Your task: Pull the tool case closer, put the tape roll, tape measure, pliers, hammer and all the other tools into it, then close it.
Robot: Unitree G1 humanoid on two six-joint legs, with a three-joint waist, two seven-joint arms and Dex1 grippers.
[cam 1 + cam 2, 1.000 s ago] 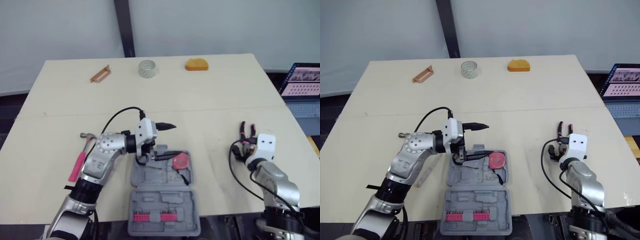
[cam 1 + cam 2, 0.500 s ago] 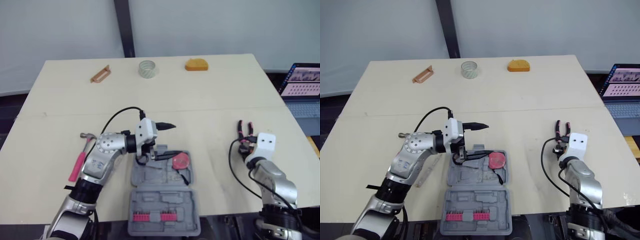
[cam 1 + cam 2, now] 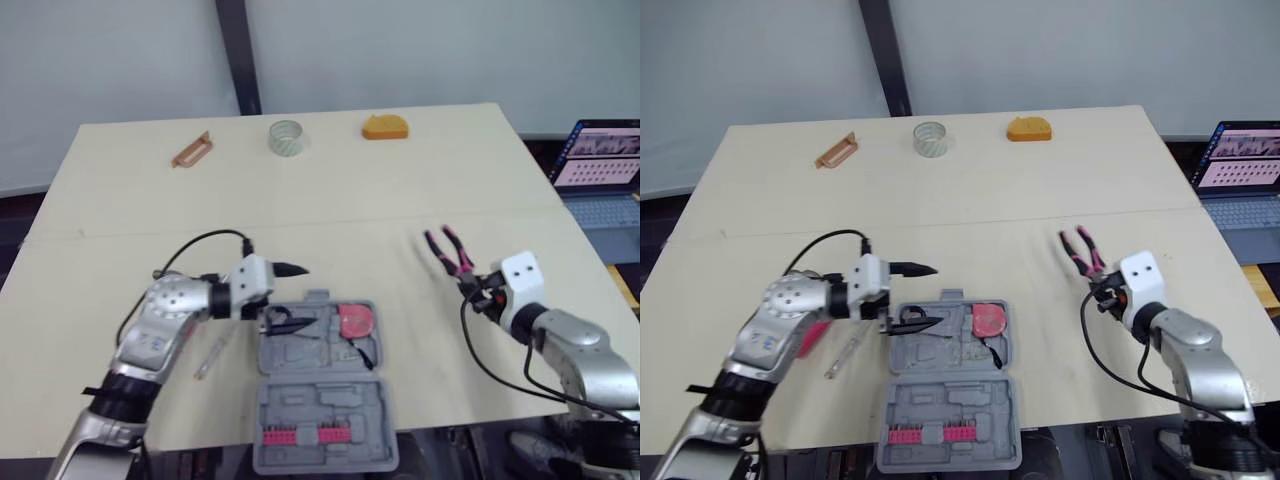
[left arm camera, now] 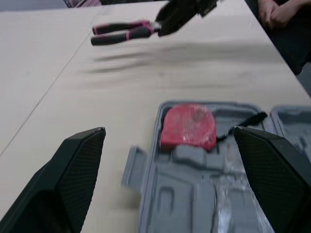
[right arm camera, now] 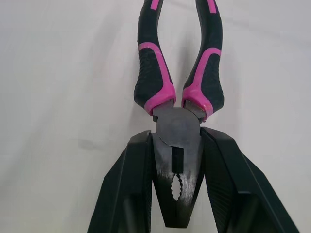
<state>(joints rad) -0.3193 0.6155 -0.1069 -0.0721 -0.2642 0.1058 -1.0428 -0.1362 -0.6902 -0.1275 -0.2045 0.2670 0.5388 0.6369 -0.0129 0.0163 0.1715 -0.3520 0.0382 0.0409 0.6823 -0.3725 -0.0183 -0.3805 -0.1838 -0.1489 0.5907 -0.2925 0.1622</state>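
Observation:
The grey tool case [image 3: 325, 400] lies open at the near edge, with the red tape measure [image 3: 357, 321] in its far half. My left gripper [image 3: 289, 296] hovers open at the case's left far corner, holding nothing. My right gripper [image 3: 480, 291] is shut on the jaws of the pink-and-black pliers [image 3: 447, 250], whose handles point away over the table, right of the case. In the right wrist view the fingers [image 5: 129, 194] clamp the pliers' head [image 5: 176, 145]. The tape roll [image 3: 285, 137] stands at the far edge. The hammer's pink handle [image 3: 812, 335] peeks out under my left arm.
A thin pale tool [image 3: 208, 357] lies left of the case. At the far edge sit a brown item [image 3: 192, 150] and an orange object [image 3: 385, 127]. A laptop [image 3: 600, 170] stands off the right side. A person's arm [image 4: 279, 14] rests beyond the table.
My right gripper has shut on the pliers, lifted them and swung them left toward the case. My left arm has drawn back to the left. The camera has shifted.

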